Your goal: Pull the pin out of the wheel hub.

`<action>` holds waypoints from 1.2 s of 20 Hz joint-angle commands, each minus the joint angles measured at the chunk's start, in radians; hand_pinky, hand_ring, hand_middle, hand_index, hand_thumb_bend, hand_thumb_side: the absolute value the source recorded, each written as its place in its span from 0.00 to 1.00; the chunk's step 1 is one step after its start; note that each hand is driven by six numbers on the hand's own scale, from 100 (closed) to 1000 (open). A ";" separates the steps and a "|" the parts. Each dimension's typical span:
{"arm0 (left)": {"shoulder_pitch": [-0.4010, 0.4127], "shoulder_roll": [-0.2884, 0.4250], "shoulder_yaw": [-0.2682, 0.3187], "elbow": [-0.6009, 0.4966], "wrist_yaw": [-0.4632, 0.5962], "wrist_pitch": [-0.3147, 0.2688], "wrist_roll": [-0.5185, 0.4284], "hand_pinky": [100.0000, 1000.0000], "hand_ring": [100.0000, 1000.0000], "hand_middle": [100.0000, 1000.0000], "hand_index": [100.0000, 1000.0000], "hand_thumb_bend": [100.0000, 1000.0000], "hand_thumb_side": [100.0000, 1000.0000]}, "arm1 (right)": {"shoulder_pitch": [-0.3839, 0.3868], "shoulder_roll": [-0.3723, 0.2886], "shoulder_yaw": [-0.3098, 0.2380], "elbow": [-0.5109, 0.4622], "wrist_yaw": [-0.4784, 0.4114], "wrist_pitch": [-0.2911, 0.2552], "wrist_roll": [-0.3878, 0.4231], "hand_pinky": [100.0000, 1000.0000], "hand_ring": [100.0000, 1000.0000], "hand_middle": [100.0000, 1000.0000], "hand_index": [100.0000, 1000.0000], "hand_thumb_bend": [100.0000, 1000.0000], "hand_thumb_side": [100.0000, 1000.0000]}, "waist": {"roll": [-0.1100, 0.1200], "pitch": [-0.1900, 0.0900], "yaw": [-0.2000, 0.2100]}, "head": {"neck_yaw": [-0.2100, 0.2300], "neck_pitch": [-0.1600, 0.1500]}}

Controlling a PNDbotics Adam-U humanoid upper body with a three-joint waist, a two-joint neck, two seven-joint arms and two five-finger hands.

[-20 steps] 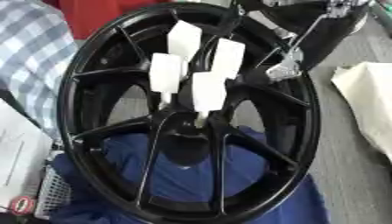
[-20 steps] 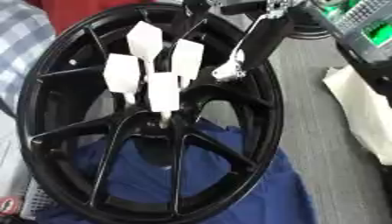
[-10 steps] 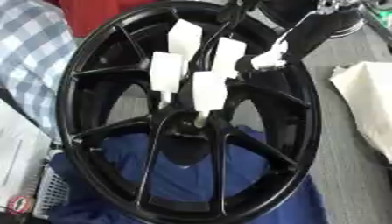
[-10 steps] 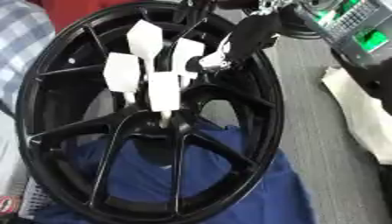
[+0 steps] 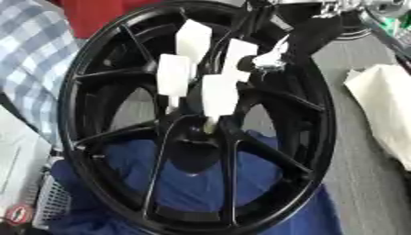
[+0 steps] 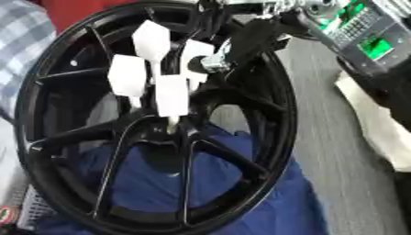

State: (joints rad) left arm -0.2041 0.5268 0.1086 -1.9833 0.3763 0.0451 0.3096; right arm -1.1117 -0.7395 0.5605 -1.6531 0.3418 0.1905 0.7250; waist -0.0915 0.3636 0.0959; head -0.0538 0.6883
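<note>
In the left eye view, the black wheel hub (image 5: 201, 124) lies flat and fills the picture. It lies on a blue cloth (image 5: 201, 183), I think so that it does not get scratched. Four white pins (image 5: 218, 95) stick out of its middle toward me, close together; the nearest one shows a thin stem going into the centre of the hub. My right hand (image 5: 269, 58) comes in from the far right, over the rim, and its silver fingertip is just beside the right pin. I judge that I come from this side because the spokes leave room there. A white cloth (image 5: 385, 110) lies on the grey table at the right.

In the right eye view, the same hand (image 6: 218, 60) is a little clearer: dark fingers stretched along the spokes, the tip touching or almost touching the right pin (image 6: 196, 57). I cannot tell if the fingers are spread or already pinching it. No pin looks taken out yet. My left hand is not to see in either view.
</note>
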 commanded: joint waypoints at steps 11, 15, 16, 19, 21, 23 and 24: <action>-0.013 0.015 0.005 -0.017 0.001 -0.003 -0.005 0.79 0.74 0.69 0.76 0.56 0.39 | -0.020 0.016 0.011 0.061 0.068 0.000 -0.009 0.75 0.69 0.57 0.74 0.32 0.51 | 0.000 -0.002 0.001 | -0.002 -0.013; -0.012 0.014 0.007 -0.017 0.001 -0.004 -0.004 0.79 0.74 0.69 0.76 0.56 0.39 | -0.019 0.022 0.013 0.064 0.050 0.000 -0.020 0.74 0.66 0.51 0.69 0.21 0.46 | 0.000 0.000 0.003 | -0.002 -0.012; -0.011 0.014 0.007 -0.017 0.001 -0.003 -0.004 0.79 0.74 0.69 0.76 0.56 0.40 | -0.019 0.024 0.011 0.063 0.035 0.004 -0.027 0.75 0.66 0.50 0.67 0.16 0.44 | 0.000 0.000 0.002 | -0.002 -0.012; -0.010 0.013 0.007 -0.017 0.001 -0.003 -0.005 0.79 0.74 0.69 0.76 0.56 0.40 | -0.021 0.026 0.006 0.047 -0.030 0.021 -0.061 0.75 0.63 0.47 0.64 0.03 0.39 | 0.000 -0.001 0.001 | -0.002 -0.013; -0.010 0.013 0.007 -0.017 0.001 -0.002 -0.005 0.80 0.74 0.69 0.76 0.56 0.40 | -0.024 0.026 0.001 0.032 -0.079 0.038 -0.084 0.75 0.61 0.44 0.61 0.00 0.36 | 0.001 -0.002 0.000 | -0.002 -0.013; -0.009 0.013 0.007 -0.017 0.000 -0.001 -0.007 0.80 0.74 0.69 0.77 0.56 0.40 | -0.025 0.024 -0.006 0.015 -0.128 0.059 -0.103 0.75 0.60 0.43 0.59 0.00 0.37 | 0.002 -0.004 -0.001 | -0.003 -0.013; -0.008 0.013 0.008 -0.017 0.000 0.000 -0.008 0.80 0.75 0.69 0.77 0.56 0.40 | -0.025 0.022 -0.012 0.004 -0.153 0.070 -0.110 0.75 0.59 0.43 0.58 0.00 0.37 | 0.003 -0.005 -0.002 | -0.003 -0.012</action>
State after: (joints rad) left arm -0.2063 0.5258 0.1085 -1.9833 0.3764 0.0462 0.3069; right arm -1.1149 -0.6968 0.5711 -1.6220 0.2247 0.2499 0.6287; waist -0.0959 0.3806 0.0952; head -0.0543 0.6839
